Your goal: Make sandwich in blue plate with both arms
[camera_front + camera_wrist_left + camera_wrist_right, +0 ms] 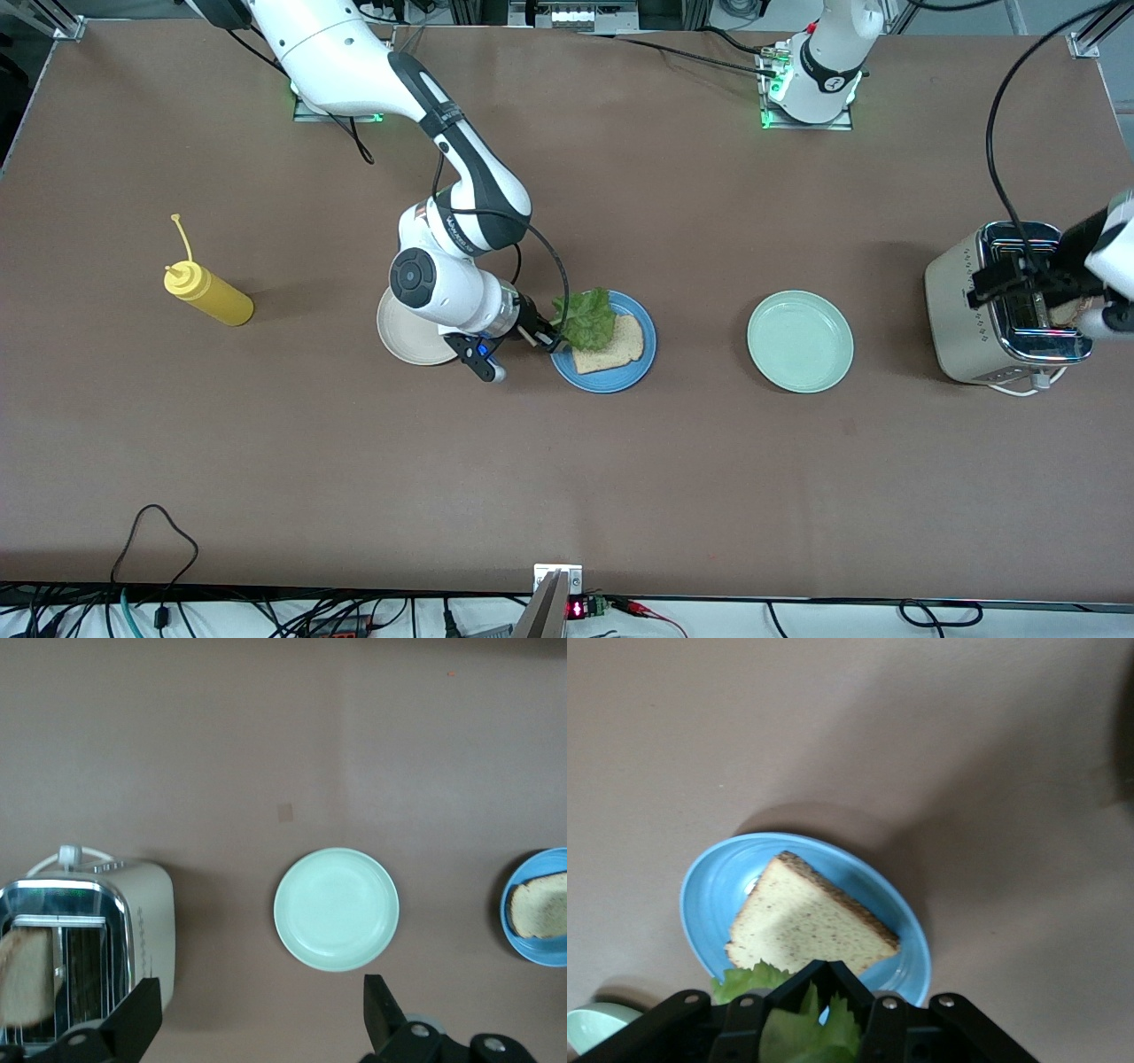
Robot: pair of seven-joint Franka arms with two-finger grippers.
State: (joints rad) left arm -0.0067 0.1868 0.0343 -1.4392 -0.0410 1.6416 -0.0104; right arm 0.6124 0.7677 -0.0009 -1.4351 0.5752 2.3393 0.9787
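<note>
Right pincer (551, 338) over the 9 o'clock rim of the blue plate (638, 365), clamped on a lettuce leaf (586, 319). Leaf hangs over the plate's 11 o'clock part, overlapping one bread slice (611, 346) that lies flat on the plate. Cream plate (403, 341) just beside, toward the right arm's end. Left pincer (1032, 282) over the toaster (974, 319), fingers spread wide, holding nothing; a second slice (25, 979) sits in a slot. Mint plate (800, 341) between toaster and blue plate. Yellow squeeze bottle (208, 295) stands on the desk (567, 461).
</note>
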